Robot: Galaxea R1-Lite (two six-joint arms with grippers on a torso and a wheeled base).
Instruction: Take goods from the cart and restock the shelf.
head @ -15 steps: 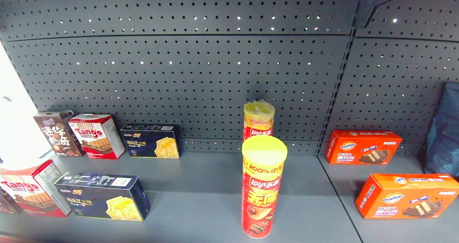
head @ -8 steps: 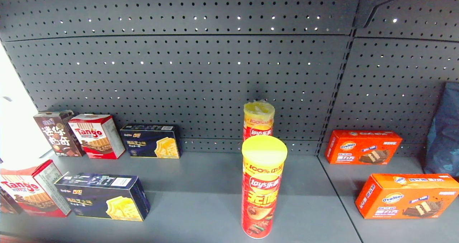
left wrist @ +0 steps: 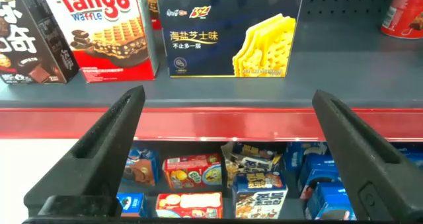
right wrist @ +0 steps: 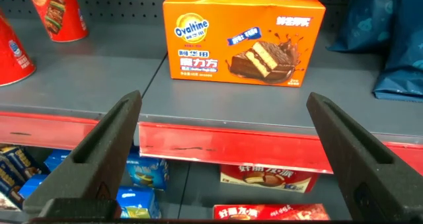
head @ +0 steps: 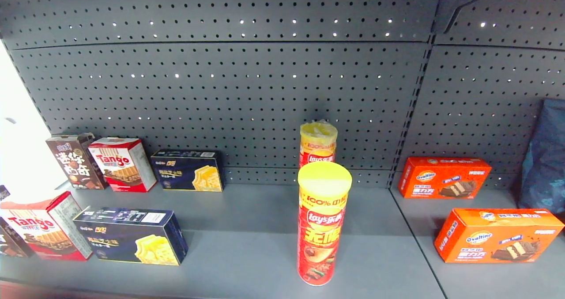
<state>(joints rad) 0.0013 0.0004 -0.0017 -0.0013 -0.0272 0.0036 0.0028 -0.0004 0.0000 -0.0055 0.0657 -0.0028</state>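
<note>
A grey shelf (head: 247,228) holds two red chip cans with yellow lids, one in front (head: 323,228) and one behind it (head: 318,144). Navy cracker boxes (head: 132,241) and wafer boxes (head: 121,164) stand on the left, and two orange boxes (head: 496,235) lie on the right. My left gripper (left wrist: 229,98) is open and holds nothing. It hangs in front of the shelf's red edge (left wrist: 218,125), facing a navy box (left wrist: 231,36). My right gripper (right wrist: 225,100) is also open and holds nothing, facing an orange box (right wrist: 244,42).
A dark blue bag (head: 545,157) leans at the far right. A perforated back panel (head: 247,91) closes the shelf behind. Below the red edge, a lower shelf holds several small packs (left wrist: 218,184). Bare shelf lies between the navy boxes and the cans.
The head view has shifted slightly, so the camera moved. The goods on the shelf have kept their places.
</note>
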